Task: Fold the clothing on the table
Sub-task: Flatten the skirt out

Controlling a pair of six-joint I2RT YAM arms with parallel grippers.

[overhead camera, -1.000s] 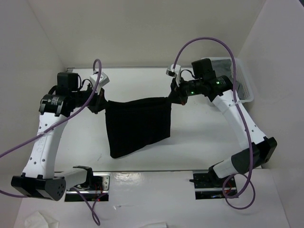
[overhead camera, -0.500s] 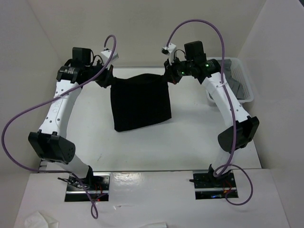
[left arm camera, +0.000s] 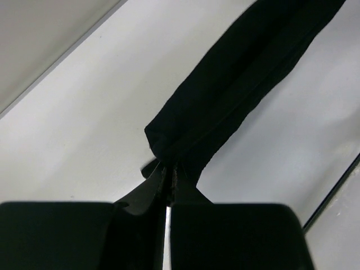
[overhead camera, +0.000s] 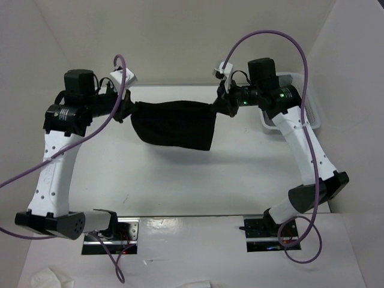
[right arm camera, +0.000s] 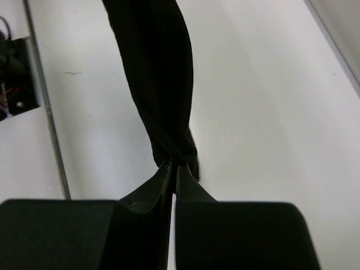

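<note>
cloth hangs between my two grippers: the black clothing (overhead camera: 174,123) is stretched out in the air over the far part of the table (overhead camera: 180,180), and its lower edge sags in a curve. my left gripper (overhead camera: 127,110) is closed tight on the left top corner of the black clothing. my right gripper (overhead camera: 219,108) is closed tight on the right top corner. in the left wrist view my two fingers are pressed together with only a thin slit between them, and the fabric comes out from the tips as a narrow dark band going up to the right. in the right wrist view it is the same, and the fabric rises from the tips a little twisted. whether the lower edge touches the table i cannot tell. a white basket (overhead camera: 312,114) stands at the far right, behind my right arm.
</note>
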